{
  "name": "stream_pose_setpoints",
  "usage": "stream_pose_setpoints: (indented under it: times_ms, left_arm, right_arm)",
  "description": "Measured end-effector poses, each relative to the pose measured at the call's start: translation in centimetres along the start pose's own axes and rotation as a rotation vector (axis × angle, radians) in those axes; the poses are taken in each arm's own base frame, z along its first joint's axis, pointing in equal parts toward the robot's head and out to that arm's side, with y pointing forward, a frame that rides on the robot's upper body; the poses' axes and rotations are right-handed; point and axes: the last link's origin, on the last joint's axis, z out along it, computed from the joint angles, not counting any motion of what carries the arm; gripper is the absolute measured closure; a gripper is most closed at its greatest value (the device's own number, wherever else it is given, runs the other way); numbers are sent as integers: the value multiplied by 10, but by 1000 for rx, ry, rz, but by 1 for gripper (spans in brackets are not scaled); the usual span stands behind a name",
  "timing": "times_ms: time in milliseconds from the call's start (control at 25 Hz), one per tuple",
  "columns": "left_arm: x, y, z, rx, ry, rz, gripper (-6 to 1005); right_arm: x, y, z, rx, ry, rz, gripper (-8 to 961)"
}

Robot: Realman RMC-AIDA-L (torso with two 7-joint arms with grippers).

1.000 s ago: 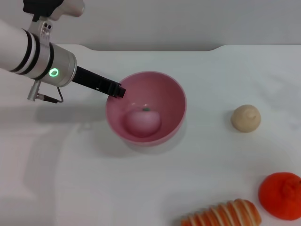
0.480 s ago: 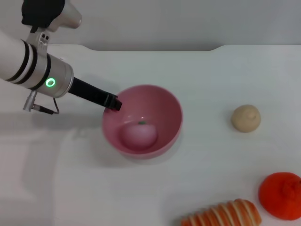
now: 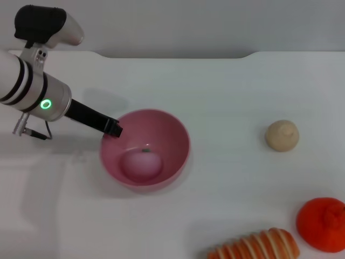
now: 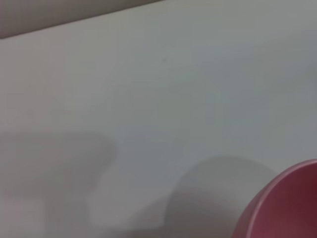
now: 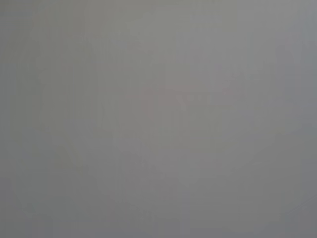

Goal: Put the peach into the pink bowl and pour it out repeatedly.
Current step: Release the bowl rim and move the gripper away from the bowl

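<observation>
The peach lies at the bottom of the pink bowl, resting on the inner floor slightly toward the robot's left side, its small dark-green stem mark facing up and away from the robot. The bowl is held upright just above the white table, left of centre in the head view, with a soft shadow on the table beneath it.

The left gripper meets the bowl's rim on the side toward the robot's left, its black fingers pressed together on the rim, pinching the wall at that point. The left arm runs up and to the left from there, showing a silver wrist section with a lit green ring. The left wrist view shows only bare table, a shadow, and a curved piece of the bowl's rim at one corner.

The right gripper appears in no view; the right wrist view is a uniform grey field.

Well apart from the bowl, on the robot's right, sit a beige ball, an orange-red fruit near the table's front corner, and a striped bread roll just beside that fruit
</observation>
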Motion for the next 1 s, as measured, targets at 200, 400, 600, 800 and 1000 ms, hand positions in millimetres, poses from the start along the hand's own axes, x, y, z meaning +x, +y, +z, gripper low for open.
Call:
stream_pose_setpoints:
  times_ms: [200, 400, 600, 800, 1000]
  left_arm:
    - [-5, -4, 0, 7, -5, -7, 822]
    - [-8, -6, 1, 9, -13, -11, 820]
    - [-12, -7, 3, 12, -31, -12, 818]
    - [-14, -8, 4, 15, -36, -12, 817]
    - [-14, -9, 4, 18, -33, -10, 815]
  right_arm:
    - [3, 4, 5, -8, 0, -7, 451]
    - [4, 6, 8, -12, -2, -1, 451]
    - [4, 7, 8, -15, -2, 1, 452]
    - [5, 9, 9, -17, 2, 4, 452]
    - [6, 9, 9, -17, 3, 5, 452]
